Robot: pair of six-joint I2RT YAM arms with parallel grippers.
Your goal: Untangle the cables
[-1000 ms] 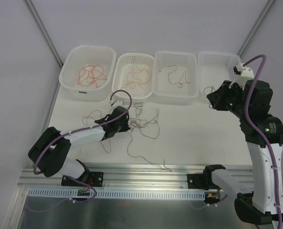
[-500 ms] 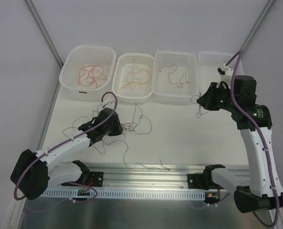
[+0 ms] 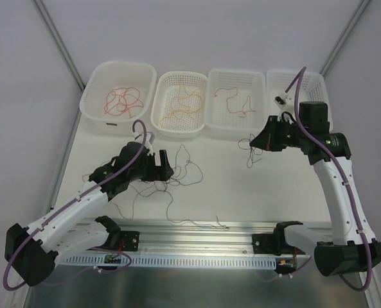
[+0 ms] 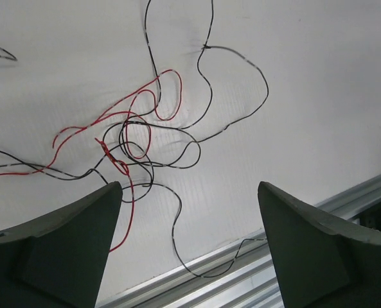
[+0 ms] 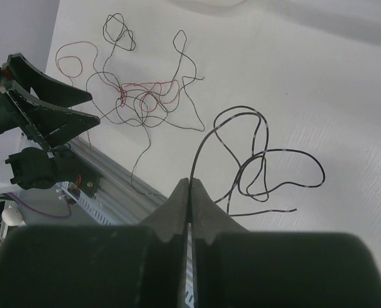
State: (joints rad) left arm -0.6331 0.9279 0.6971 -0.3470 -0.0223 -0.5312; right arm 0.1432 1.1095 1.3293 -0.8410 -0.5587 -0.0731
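Observation:
A tangle of thin black and red cables (image 3: 177, 171) lies on the white table left of centre; the left wrist view shows it (image 4: 133, 140) just beyond the fingertips. My left gripper (image 3: 162, 164) (image 4: 189, 187) hangs open over the tangle's near side, holding nothing. My right gripper (image 3: 258, 142) (image 5: 190, 182) is shut on one black cable (image 5: 267, 168), apart from the tangle. That cable dangles in loops (image 3: 248, 151) below the jaws. The right wrist view also takes in the tangle (image 5: 145, 96) and the left gripper (image 5: 49, 109).
Four white baskets line the back: one with red wires (image 3: 118, 96), one with orange wires (image 3: 180, 102), one with a dark red wire (image 3: 236, 102), and one behind the right arm (image 3: 293, 85). A metal rail (image 3: 196, 232) edges the near side; a black strand (image 3: 203, 223) trails onto it.
My left gripper was shut at the tangle and now stands open, and the arm has swung. My right gripper has moved left with the black cable, away from the rightmost basket.

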